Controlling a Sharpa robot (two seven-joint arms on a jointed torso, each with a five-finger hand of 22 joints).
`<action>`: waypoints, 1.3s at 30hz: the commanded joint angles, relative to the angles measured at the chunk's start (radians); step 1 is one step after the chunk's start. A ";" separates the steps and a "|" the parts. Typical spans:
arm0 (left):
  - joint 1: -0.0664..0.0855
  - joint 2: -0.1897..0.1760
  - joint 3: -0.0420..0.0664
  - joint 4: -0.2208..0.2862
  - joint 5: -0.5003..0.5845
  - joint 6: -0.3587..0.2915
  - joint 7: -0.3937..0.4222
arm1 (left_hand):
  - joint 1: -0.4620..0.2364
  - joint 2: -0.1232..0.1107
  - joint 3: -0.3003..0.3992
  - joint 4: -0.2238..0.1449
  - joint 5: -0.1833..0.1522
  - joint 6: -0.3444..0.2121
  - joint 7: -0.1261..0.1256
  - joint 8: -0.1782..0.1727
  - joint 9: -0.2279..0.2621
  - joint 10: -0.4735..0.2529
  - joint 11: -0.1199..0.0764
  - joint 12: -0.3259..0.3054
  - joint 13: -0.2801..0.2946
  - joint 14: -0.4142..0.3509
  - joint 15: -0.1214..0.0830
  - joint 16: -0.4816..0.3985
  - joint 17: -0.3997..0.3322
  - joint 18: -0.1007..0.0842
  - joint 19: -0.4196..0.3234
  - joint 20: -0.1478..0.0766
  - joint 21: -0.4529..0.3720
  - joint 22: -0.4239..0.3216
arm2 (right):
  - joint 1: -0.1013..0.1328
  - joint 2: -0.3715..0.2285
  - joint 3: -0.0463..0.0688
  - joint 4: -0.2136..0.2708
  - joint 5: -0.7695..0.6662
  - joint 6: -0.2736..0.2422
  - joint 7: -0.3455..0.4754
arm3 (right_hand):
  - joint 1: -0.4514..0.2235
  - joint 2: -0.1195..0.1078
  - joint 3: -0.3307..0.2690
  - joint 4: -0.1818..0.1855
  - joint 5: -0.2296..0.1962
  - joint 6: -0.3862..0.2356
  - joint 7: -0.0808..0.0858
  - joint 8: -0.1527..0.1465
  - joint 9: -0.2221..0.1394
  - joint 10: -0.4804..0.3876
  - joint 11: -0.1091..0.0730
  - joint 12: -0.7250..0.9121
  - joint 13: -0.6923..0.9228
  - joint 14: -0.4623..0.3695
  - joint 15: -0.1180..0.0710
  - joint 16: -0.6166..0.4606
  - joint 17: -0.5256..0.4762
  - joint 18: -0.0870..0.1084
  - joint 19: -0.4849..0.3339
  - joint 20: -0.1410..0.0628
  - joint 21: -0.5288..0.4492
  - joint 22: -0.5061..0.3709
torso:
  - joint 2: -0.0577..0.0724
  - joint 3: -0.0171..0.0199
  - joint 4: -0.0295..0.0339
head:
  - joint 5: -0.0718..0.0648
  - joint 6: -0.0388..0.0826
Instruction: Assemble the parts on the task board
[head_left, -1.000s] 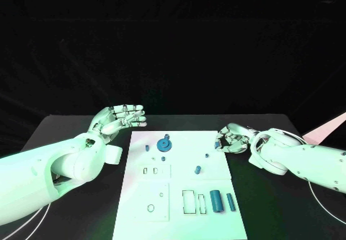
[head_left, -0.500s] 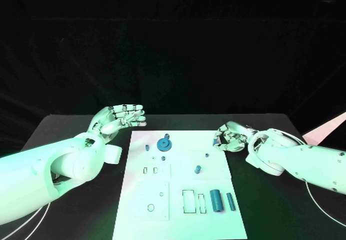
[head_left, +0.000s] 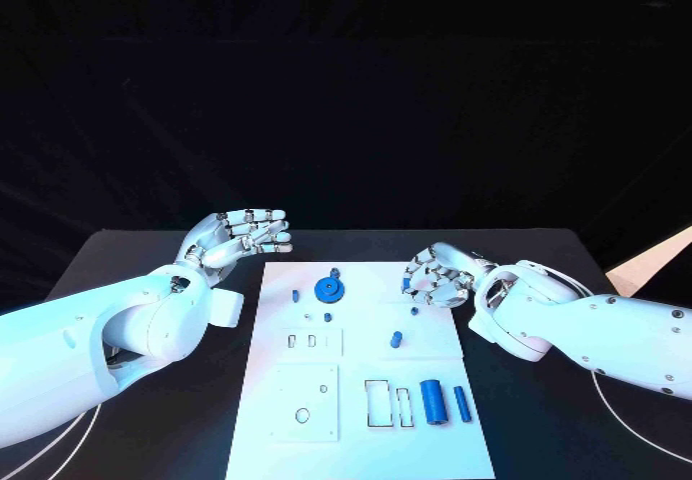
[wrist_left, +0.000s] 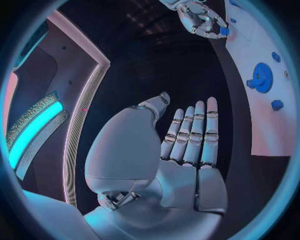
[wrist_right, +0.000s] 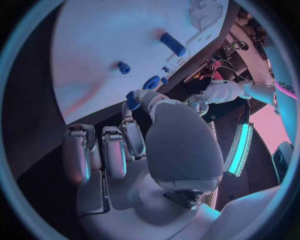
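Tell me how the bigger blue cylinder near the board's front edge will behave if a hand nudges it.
The larger blue cylinder lies on its side on the task board, so it will probably roll sideways. It looks rigid and smooth, perhaps slippery. A thinner cylinder lies close beside it and might get knocked.

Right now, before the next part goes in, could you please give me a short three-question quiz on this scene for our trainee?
1. True or false: the silver left hand holds a small blue part.
2. What does the silver right hand pinch in its fingers? A) a small blue plastic piece; B) the round blue gear; C) nothing.
3. Fill in: the two blue cylinders lying side by side sit near the flat white task board's ___ edge, by the robot's own sides.
Key: 1 false, it is raised beside the board with fingers apart and empty; 2 A; 3 right.
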 joint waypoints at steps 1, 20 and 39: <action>0.001 0.001 0.000 0.000 -0.001 0.017 0.005 | -0.006 0.001 0.007 -0.001 0.004 -0.006 0.061 -0.005 -0.001 -0.007 -0.003 -0.005 0.000 -0.010 0.000 -0.006 0.001 0.010 -0.005 -0.001 0.002 -0.002 | 0.003 0.020 0.000 0.033 -0.022 -0.010 -0.052 | -0.013 0.000 0.003 0.000 0.003 -0.007 0.001 0.005 -0.001 0.003 -0.002 0.004 0.036 0.106 -0.006 0.006 0.263 -0.016 0.051 -0.008 0.007 0.215 | -0.001 -0.0019 0.0018 | 0.000 0.002; 0.001 0.005 -0.001 -0.004 -0.001 0.019 0.004 | -0.008 0.001 0.007 -0.001 0.004 -0.008 0.061 -0.005 -0.001 -0.008 -0.003 -0.005 0.000 -0.010 0.000 -0.008 0.003 0.010 -0.007 -0.001 0.003 -0.002 | -0.016 0.167 -0.004 0.076 -0.197 -0.038 -0.115 | -0.021 0.001 0.007 -0.002 -0.011 -0.008 0.001 0.010 0.000 0.007 -0.002 0.007 0.040 0.106 -0.005 0.006 0.263 -0.017 0.055 -0.008 0.013 0.219 | -0.005 -0.0039 0.0034 | 0.044 -0.014; 0.001 0.005 -0.002 -0.004 0.000 0.024 -0.001 | -0.008 0.001 0.007 -0.001 0.004 -0.008 0.061 -0.005 -0.001 -0.008 -0.003 -0.005 0.000 -0.010 0.000 -0.008 0.003 0.010 -0.007 -0.001 0.003 -0.002 | -0.083 0.249 -0.016 0.061 -0.377 -0.097 -0.165 | -0.029 -0.006 0.006 -0.003 -0.018 -0.009 0.001 0.012 0.000 0.006 -0.002 0.005 0.038 0.106 -0.005 0.005 0.262 -0.017 0.055 -0.008 0.011 0.218 | -0.003 -0.0027 0.0011 | 0.073 -0.026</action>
